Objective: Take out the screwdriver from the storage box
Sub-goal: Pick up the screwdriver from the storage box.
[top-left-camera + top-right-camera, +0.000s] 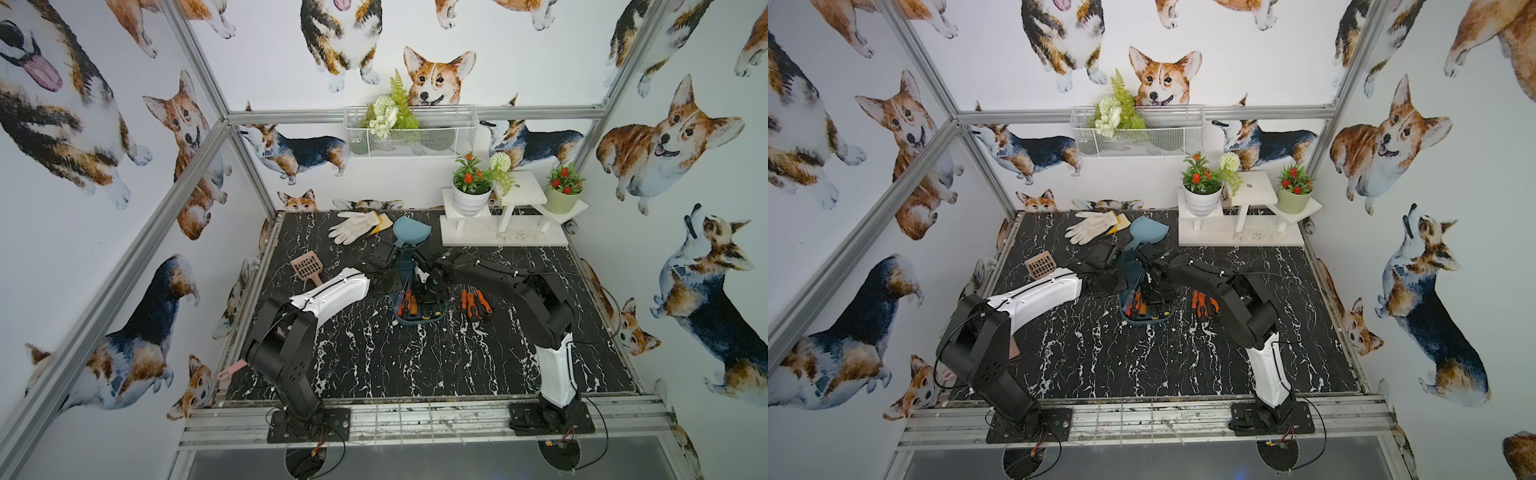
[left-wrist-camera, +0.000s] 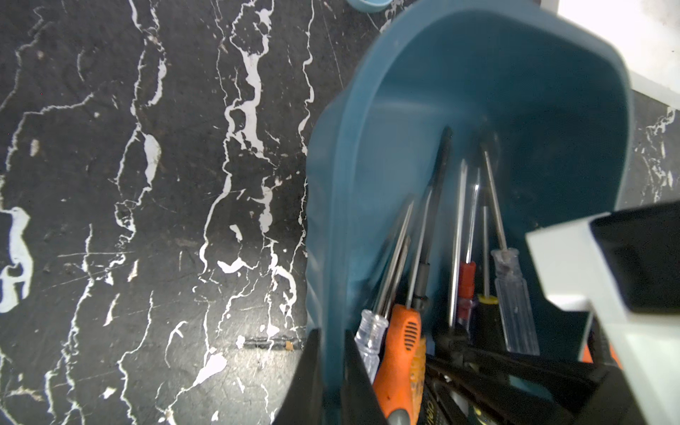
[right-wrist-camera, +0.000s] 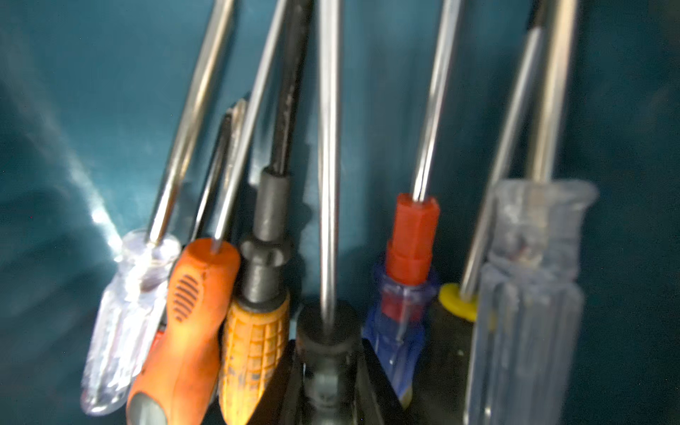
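In both top views the storage box [image 1: 415,323] [image 1: 1144,319] sits mid-way across the table [image 1: 374,365]. Both arms bend over it, and the right gripper [image 1: 428,296] dips in among the handles.

From the left wrist, the left gripper [image 2: 333,371] pinches the box's left wall, bracing it, we think.

From the right wrist, the right gripper's jaws are closed on the black-handled screwdriver [image 3: 325,327], wedged between the other screwdrivers [image 3: 191,294]. We judge it stiff, light and slick-shafted. The thick handle is the place to hold, lifting straight.
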Robot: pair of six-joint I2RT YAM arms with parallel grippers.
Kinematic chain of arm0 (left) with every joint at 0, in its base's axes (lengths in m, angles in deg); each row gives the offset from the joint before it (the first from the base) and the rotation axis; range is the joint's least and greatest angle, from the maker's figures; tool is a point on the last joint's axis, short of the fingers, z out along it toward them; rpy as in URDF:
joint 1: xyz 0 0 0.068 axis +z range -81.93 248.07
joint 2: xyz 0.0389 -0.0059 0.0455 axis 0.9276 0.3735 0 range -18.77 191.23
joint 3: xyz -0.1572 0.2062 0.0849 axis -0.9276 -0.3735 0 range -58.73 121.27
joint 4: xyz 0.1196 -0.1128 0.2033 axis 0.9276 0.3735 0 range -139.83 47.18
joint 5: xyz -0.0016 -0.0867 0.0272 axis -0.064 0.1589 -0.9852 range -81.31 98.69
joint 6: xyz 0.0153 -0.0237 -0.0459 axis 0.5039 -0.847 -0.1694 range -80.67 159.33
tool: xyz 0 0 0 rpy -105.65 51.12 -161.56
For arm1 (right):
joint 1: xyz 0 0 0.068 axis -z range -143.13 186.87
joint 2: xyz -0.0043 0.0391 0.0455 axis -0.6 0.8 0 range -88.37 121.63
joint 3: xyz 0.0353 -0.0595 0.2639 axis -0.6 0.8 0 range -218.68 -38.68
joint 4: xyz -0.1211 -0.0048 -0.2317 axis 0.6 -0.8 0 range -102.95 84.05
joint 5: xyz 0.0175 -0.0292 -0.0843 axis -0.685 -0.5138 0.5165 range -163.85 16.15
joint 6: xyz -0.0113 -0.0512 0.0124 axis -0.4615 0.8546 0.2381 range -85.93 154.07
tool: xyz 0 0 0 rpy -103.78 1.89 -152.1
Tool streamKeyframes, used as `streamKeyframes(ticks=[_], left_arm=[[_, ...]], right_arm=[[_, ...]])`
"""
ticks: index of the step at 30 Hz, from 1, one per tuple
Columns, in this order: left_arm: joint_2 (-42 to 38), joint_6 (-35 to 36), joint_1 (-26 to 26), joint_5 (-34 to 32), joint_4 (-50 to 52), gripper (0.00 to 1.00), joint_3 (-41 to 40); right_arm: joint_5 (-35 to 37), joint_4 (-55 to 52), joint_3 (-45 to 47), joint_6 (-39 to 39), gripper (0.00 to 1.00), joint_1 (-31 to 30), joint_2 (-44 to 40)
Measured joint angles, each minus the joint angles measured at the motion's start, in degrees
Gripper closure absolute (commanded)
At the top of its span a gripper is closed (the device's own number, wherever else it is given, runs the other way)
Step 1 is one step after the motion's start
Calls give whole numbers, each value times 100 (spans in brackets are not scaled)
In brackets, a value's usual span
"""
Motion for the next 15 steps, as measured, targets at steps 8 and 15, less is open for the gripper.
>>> streamKeyframes(ticks=[8,15], left_arm=[[0,0,-2,-4,4,100,0],[0,-2,-2,-11,9,100,0]], right_arm=[[-22,11,4,0,100,0,-96],[-44,24,39,0,100,0,-229]])
